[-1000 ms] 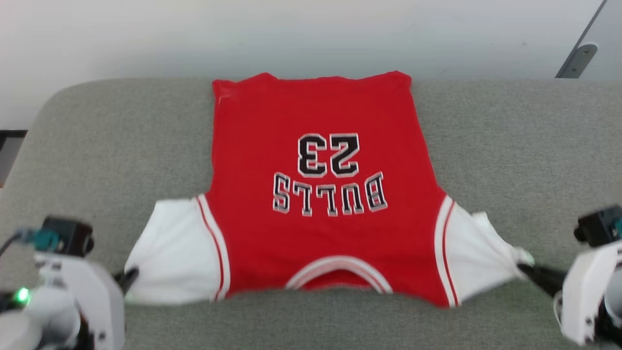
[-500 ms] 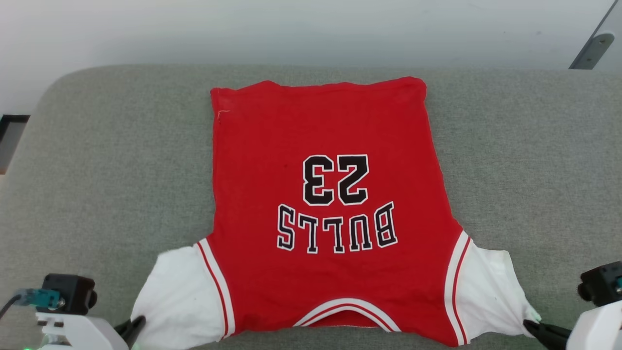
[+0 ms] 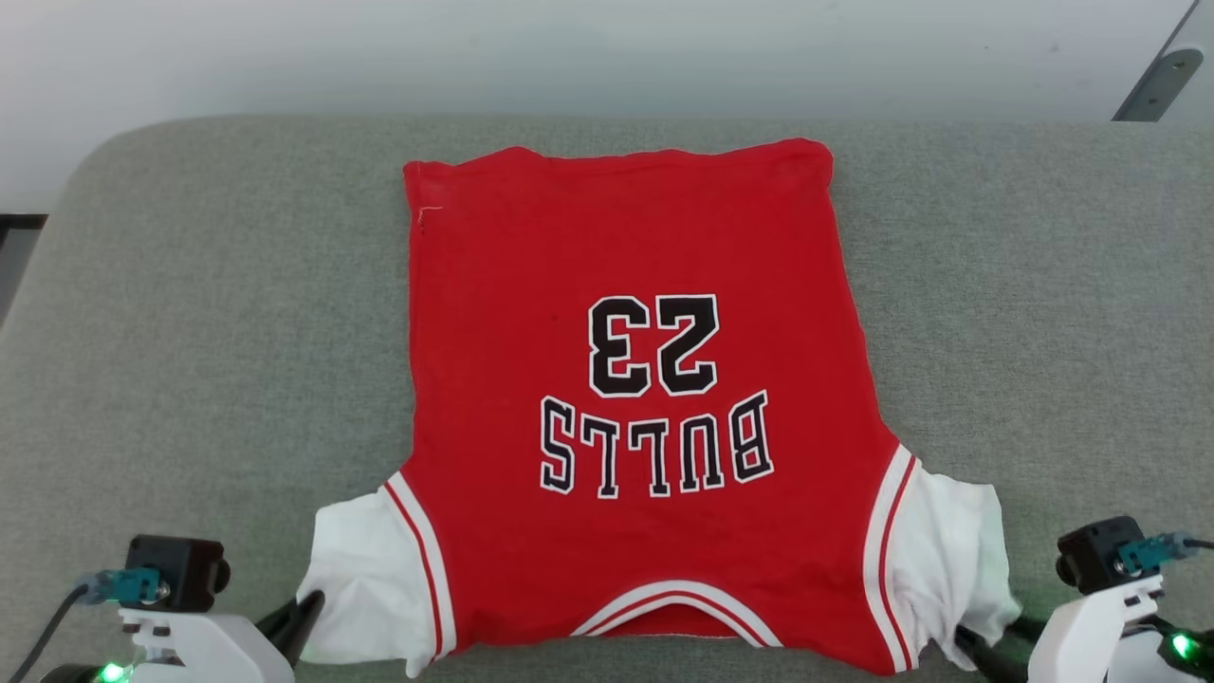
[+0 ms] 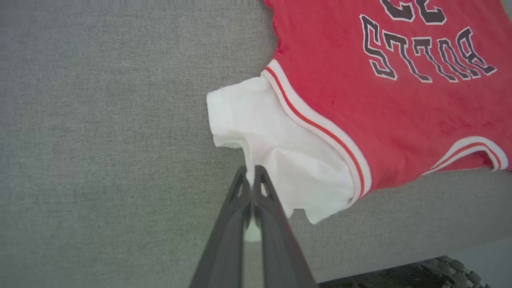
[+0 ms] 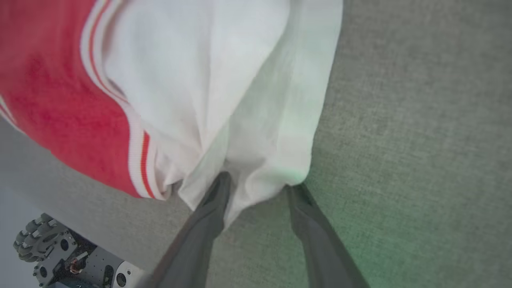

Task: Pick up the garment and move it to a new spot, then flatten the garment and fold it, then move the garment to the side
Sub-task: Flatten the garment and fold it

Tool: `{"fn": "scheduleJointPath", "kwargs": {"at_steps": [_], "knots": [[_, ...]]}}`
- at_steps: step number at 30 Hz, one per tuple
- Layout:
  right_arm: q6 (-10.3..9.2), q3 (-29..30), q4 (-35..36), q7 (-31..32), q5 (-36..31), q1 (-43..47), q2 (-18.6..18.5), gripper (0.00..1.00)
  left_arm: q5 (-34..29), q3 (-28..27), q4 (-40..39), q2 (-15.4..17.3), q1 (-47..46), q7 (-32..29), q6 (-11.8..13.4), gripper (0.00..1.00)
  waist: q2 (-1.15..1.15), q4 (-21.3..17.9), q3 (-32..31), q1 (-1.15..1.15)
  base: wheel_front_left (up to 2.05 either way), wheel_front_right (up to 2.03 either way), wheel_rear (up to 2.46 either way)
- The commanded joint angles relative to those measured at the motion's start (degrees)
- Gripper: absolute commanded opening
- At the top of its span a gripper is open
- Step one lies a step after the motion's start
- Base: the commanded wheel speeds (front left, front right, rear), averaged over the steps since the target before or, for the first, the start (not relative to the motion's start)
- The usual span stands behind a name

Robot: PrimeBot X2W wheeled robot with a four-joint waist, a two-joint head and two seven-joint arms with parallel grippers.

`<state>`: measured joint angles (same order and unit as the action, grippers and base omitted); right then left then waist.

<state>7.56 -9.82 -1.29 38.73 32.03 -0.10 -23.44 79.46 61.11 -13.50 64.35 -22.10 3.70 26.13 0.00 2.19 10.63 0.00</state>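
Bulls 23 jersey (image 3: 626,398) lies flat on the grey cushion (image 3: 190,332), collar at the 6 o'clock edge, bare room at 3 and 9. Left end effector (image 4: 251,176) pinches its white corner at 7, right end effector (image 5: 259,183) spread open at 5

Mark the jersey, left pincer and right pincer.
jersey (image 3: 626,237), head view, red cloth above the number.
left pincer (image 4: 251,173), left wrist view, between shut tips.
right pincer (image 5: 259,182), right wrist view, between spread tips.
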Motion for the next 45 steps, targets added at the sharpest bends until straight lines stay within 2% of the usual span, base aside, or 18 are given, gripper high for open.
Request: {"fn": "scheduleJointPath", "kwargs": {"at_steps": [1,5,10,13,18,23,28,35,40,45], "knots": [[-0.15,0.04,-0.51,-0.01,0.23,-0.36,-0.5,1.0,-0.5,-0.2,0.31,-0.36,-0.25,0.58,-0.25,0.0,0.0,0.05,-0.05,0.0,0.0,0.0,0.0],[-0.13,1.98,3.42,0.71,1.5,-0.89,-1.23,1.0,-0.58,-0.41,0.77,-0.89,0.17,1.62,-0.42,0.0,0.0,0.16,-0.15,0.0,0.0,0.0,0.0],[-0.12,7.06,12.92,4.06,3.79,-1.27,-1.82,1.0,-1.02,-0.55,1.1,-1.87,0.36,2.97,-0.81,0.0,0.0,0.83,-0.01,0.0,0.0,0.0,0.0],[-0.12,9.62,18.14,4.13,2.19,-4.51,-1.73,1.0,-1.02,-0.69,1.22,-2.61,0.17,3.52,-1.18,0.0,0.0,1.38,0.7,0.0,0.0,0.0,0.0],[-0.12,8.12,17.95,0.43,-2.27,-12.7,-1.11,1.0,-2.12,-0.75,1.63,-3.79,-1.19,3.82,-1.97,0.0,0.0,2.57,2.37,0.0,0.0,0.0,0.0],[-0.12,3.75,6.04,-8.97,-5.82,-26.44,-0.07,1.0,-3.34,-0.8,2.65,-5.54,-3.21,3.5,-3.51,0.0,0.0,4.91,5.05,0.0,0.0,0.0,0.0],[-0.12,-0.08,-11.96,-15.17,-7.47,-39.79,-0.23,1.0,-4.81,-0.41,4.07,-7.84,-5.97,2.54,-5.47,0.0,0.0,8.15,7.83,0.0,0.0,0.0,0.0],[-0.12,-1.32,-33.98,-15.08,-8.69,-54.82,1.24,1.0,-6.54,0.21,6.74,-11.63,-9.55,1.37,-8.42,0.0,0.0,12.9,11.12,0.0,0.0,0.0,0.0],[-0.12,2.1,-47.78,-12.05,-11.08,-62.93,1.37,1.0,-7.34,0.69,9.22,-14.66,-11.8,0.81,-10.87,0.0,0.0,16.52,13.07,0.0,0.0,0.0,0.0],[-0.12,5.93,-57.88,-9.55,-14.85,-68.91,1.35,1.0,-8.08,1.22,11.73,-17.27,-13.43,0.7,-13.16,0.0,0.0,19.67,15.07,0.0,0.0,0.0,0.0]]}}
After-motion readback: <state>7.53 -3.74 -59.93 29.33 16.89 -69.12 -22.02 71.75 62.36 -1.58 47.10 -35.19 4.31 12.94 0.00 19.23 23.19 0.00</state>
